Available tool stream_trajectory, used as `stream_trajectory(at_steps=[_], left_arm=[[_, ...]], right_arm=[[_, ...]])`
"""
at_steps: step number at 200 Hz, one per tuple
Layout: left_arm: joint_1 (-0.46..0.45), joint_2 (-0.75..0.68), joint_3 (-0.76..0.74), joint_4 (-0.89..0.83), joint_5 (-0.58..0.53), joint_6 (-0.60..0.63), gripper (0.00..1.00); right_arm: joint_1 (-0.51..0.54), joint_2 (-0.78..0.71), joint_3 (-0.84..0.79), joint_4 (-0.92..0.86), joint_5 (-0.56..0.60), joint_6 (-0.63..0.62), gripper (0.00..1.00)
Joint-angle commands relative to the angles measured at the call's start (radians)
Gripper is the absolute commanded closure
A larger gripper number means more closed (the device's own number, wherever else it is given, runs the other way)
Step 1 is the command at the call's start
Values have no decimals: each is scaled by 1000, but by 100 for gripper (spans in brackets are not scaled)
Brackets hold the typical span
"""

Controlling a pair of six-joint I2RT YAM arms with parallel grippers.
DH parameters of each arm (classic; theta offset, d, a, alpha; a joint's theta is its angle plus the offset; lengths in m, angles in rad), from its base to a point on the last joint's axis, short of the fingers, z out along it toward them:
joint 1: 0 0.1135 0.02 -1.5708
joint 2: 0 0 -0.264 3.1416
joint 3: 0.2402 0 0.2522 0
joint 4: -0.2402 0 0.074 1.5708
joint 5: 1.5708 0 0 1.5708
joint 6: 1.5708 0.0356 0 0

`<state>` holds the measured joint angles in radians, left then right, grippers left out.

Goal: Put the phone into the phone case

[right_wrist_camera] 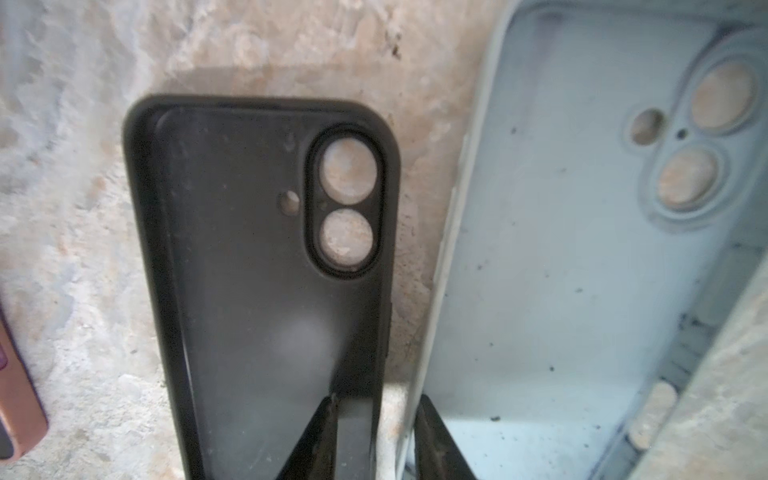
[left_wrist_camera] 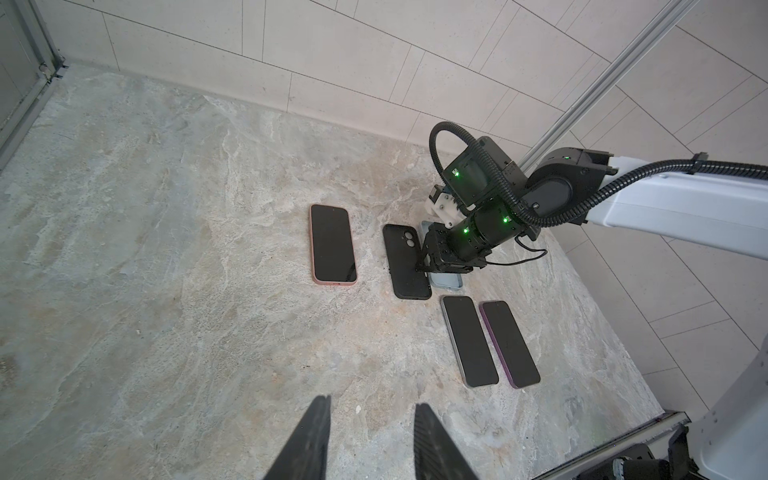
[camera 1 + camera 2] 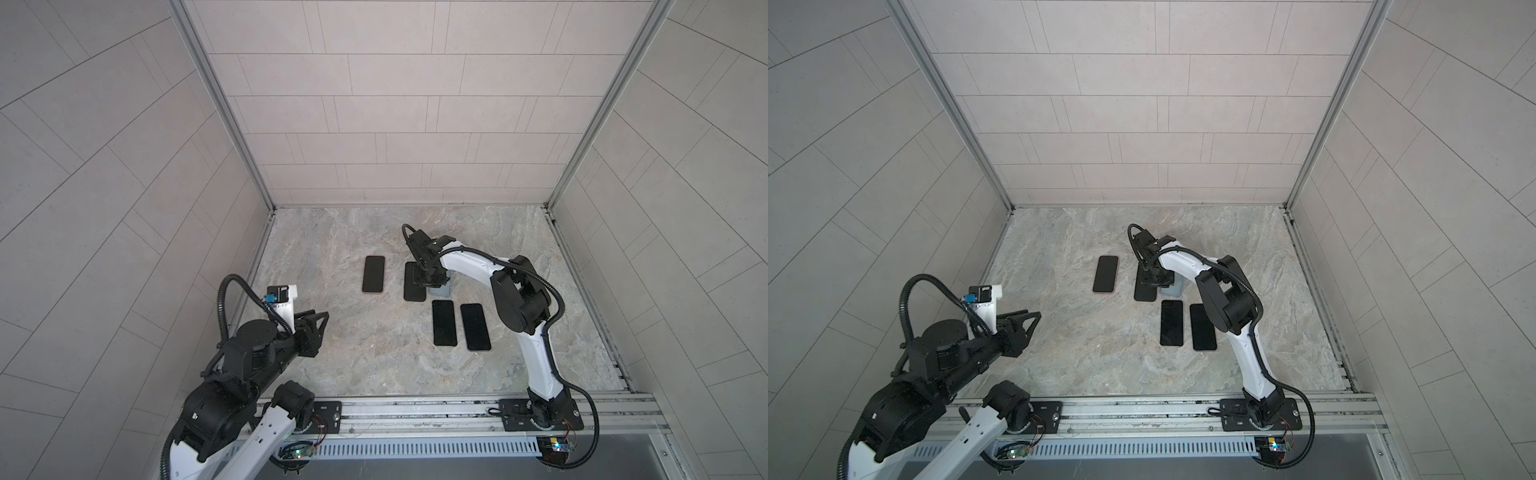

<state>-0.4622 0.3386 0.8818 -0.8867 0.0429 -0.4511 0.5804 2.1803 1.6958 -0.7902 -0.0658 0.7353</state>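
Marbled stone table (image 3: 353, 353), tiled walls (image 3: 395, 104). Pink-edged phone (image 2: 332, 245), grey-edged phone (image 2: 469, 340), purple-edged phone (image 2: 509, 343): lying flat. Right gripper (image 1: 374, 415) straddles adjoining rims of black case (image 1: 249, 291), blue case (image 1: 561, 291); grip undeterminable. Left gripper (image 2: 370, 419): released, empty.

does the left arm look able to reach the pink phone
Probably yes: only bare table lies between the open left gripper and the pink phone; the right gripper is away at the black case.

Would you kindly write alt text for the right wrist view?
The jaws of the right gripper straddle one side wall of an empty black phone case, which lies beside an empty pale blue case on a marbled table.
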Motion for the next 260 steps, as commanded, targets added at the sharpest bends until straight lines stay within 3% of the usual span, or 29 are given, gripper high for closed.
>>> stream_trajectory(at_steps=[1, 49, 202, 240, 260], left_arm=[[7, 3, -4, 15, -6, 13, 62], [8, 1, -3, 14, -5, 14, 62], [8, -3, -3, 15, -7, 14, 62], [8, -3, -4, 15, -9, 13, 61], [8, -3, -3, 15, -8, 13, 62]], right_arm=[[8, -27, 23, -43, 61, -8, 60], [42, -38, 56, -63, 118, -48, 62], [13, 28, -12, -39, 48, 10, 68], [11, 19, -17, -50, 72, 13, 84], [11, 21, -16, -51, 69, 10, 100]])
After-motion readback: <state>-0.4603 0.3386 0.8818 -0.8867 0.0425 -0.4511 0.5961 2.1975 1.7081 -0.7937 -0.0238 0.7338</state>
